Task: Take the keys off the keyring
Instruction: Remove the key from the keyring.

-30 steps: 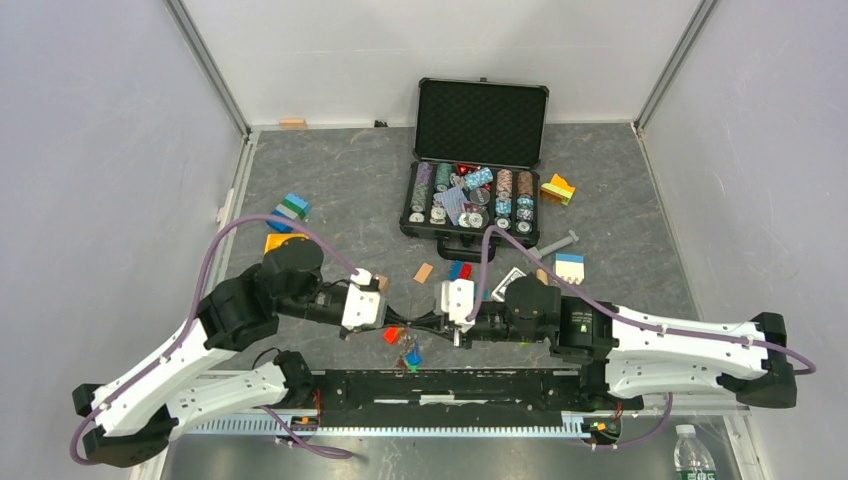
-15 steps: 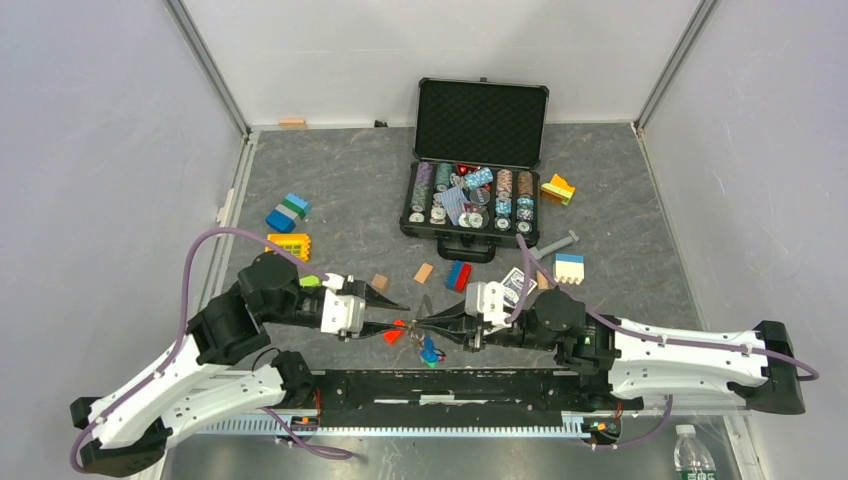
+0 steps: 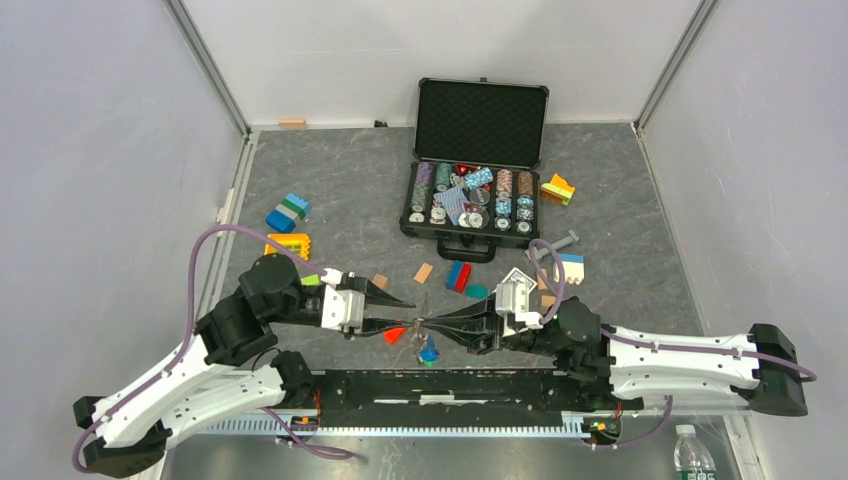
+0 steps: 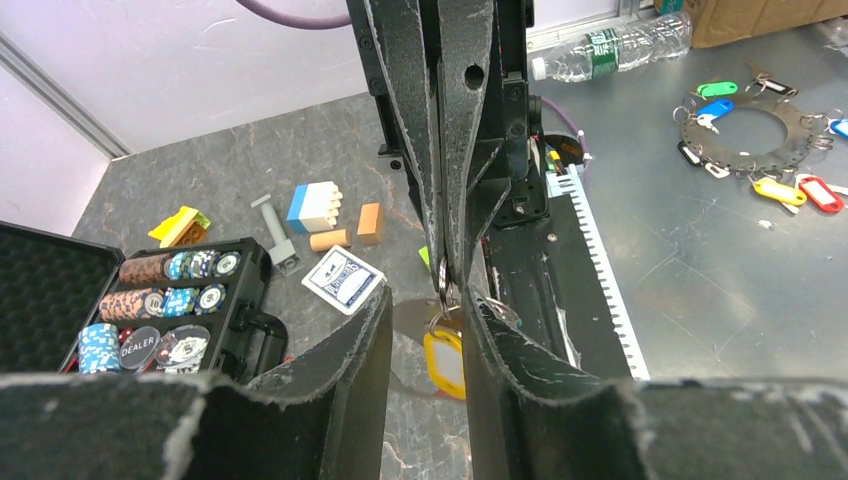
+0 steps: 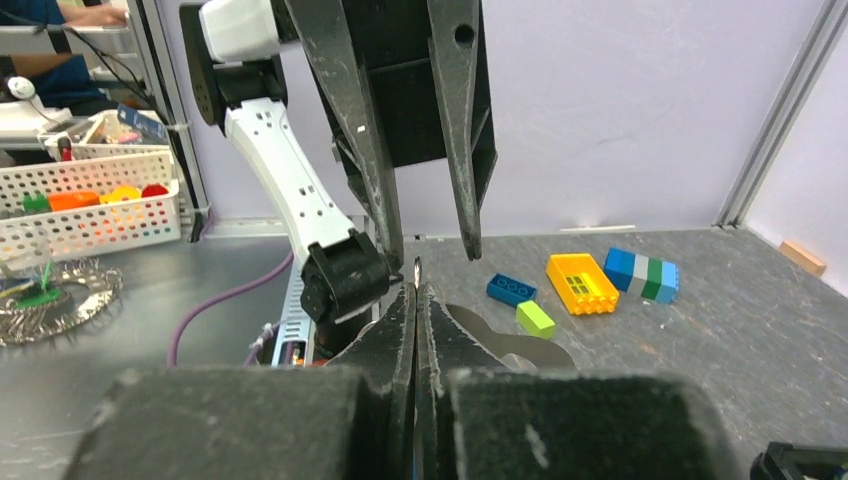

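Right pincer point(image 4: 443, 272) clamped on thin silver wire keyring point(image 4: 446, 298); coloured-tagged keys point(image 4: 445, 362) hang just below its tips. Left pincer point(image 4: 430, 308) apart, flanking ring. Advice: grip one key only, slide it along coil.

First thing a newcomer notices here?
The two arms meet tip to tip at the table's near centre. The right gripper is shut on the keyring, the left gripper is open facing it, and coloured keys dangle below. Behind stands an open poker chip case.

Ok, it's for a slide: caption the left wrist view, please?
Right gripper pinches the keyring, its yellow-tagged key hanging inside the open left gripper.
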`<act>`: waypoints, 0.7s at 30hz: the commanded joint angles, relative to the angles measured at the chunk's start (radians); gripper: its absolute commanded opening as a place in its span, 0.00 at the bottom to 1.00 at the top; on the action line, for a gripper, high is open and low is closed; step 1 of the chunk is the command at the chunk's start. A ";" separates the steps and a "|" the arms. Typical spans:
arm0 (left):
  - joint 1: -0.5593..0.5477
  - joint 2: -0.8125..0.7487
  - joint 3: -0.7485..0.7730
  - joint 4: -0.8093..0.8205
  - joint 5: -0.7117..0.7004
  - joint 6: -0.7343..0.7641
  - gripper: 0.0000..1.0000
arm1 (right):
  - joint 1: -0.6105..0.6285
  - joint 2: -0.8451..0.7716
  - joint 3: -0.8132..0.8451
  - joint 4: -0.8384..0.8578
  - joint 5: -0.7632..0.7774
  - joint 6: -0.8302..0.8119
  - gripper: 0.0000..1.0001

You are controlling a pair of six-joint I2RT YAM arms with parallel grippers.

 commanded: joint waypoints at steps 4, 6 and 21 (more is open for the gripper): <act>-0.003 0.000 -0.029 0.105 0.036 -0.082 0.37 | -0.002 -0.023 -0.019 0.209 0.024 0.036 0.00; -0.002 -0.003 -0.040 0.131 0.043 -0.105 0.38 | -0.001 -0.025 -0.029 0.229 0.029 0.042 0.00; -0.002 -0.011 -0.059 0.203 0.071 -0.157 0.37 | -0.002 -0.025 -0.037 0.217 0.027 0.040 0.00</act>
